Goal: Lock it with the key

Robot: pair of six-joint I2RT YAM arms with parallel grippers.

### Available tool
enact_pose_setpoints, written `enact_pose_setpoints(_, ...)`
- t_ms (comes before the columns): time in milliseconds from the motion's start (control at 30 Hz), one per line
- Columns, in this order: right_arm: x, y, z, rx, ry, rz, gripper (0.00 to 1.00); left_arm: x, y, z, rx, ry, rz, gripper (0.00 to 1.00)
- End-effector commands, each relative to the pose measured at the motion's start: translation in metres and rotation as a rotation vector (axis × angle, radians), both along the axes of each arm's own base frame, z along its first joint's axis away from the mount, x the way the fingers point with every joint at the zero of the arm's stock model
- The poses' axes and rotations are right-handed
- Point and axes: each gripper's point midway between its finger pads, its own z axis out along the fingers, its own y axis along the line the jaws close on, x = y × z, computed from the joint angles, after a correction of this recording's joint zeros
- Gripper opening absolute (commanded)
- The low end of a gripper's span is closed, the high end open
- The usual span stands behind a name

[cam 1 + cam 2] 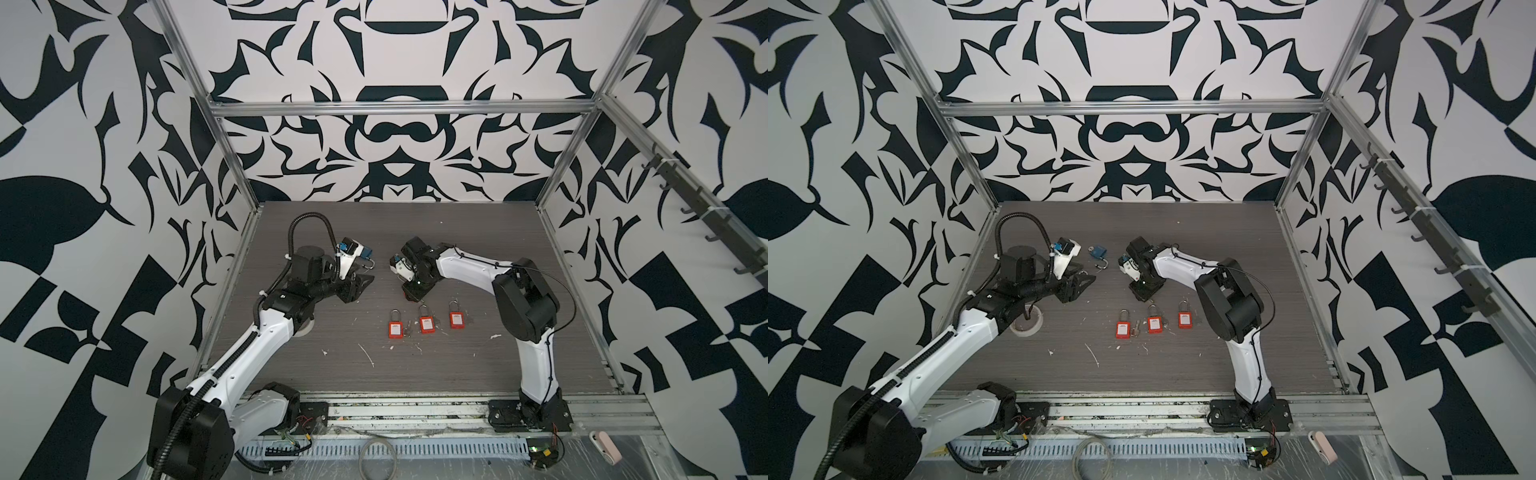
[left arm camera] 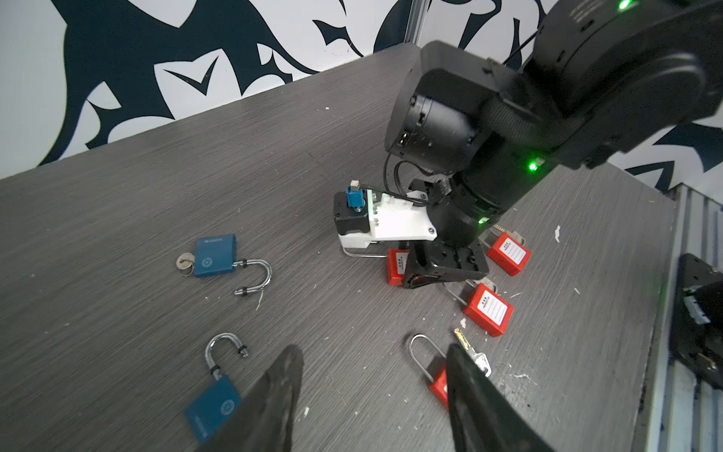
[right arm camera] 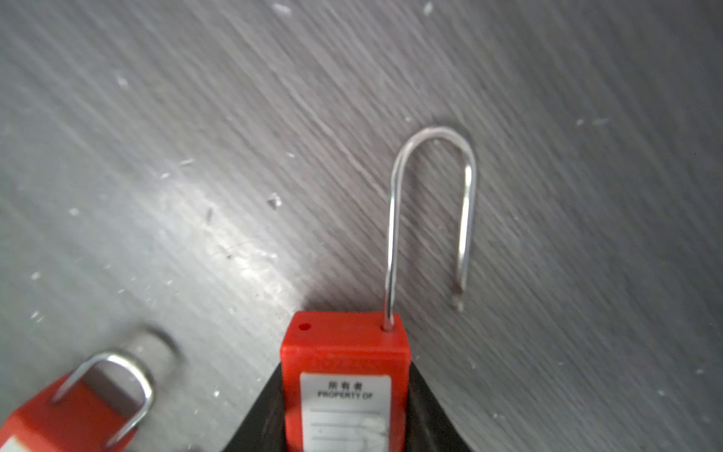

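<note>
Red padlock (image 3: 344, 344): clamped by its body between the black fingers of the right gripper (image 3: 346, 370), with the white label facing the wrist camera. Shackle (image 3: 432, 135): open. One leg is seated in the body, and the free leg is swung clear to the side and ends over bare surface. Position: low over the grey table (image 1: 457, 232), near its middle. Whether the lock rests on the surface cannot be told.

Row of three red padlocks (image 1: 427, 324): lying flat just beside the right gripper, on the side nearer the arm bases. They lie apart from one another, with their shackles pointing away from the bases.

Loose key (image 1: 409, 328): on the table between the leftmost and middle locks of that row, closer to the leftmost.

Left gripper (image 2: 373, 352): fingers spread wide with nothing between them. It is above the table, left of the right gripper and apart from it.

Blue padlock (image 2: 215, 258): flat on the table, unlatched, on the far side of the gap between the two grippers. Inserted key (image 2: 183, 264): in its base.

Second blue padlock (image 2: 213, 407): flat and unlatched, its body partly hidden behind a finger of the left gripper.

Tape roll (image 1: 1025, 326): white, lying flat, partly under the left arm.
</note>
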Motion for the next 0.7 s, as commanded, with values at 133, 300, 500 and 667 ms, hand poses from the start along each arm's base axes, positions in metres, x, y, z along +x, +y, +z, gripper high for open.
enact_pose_setpoints(133, -0.006, 0.025, 0.108, 0.19, -0.246, 0.33, 0.25, 0.001, 0.0, 0.025, 0.063, -0.138, -0.069, 0.61)
enact_pose_setpoints(300, -0.031, 0.023, 0.149, 0.258, -0.294, 0.528, 0.25, -0.014, -0.014, 0.032, 0.069, -0.217, -0.249, 0.62)
enact_pose_setpoints(500, -0.063, 0.018, 0.183, 0.327, -0.286, 0.663, 0.23, -0.029, -0.03, 0.036, 0.083, -0.342, -0.471, 0.61)
enact_pose_setpoints(667, -0.078, 0.012, 0.196, 0.348, -0.285, 0.687, 0.21, -0.036, -0.04, 0.033, 0.072, -0.334, -0.604, 0.57)
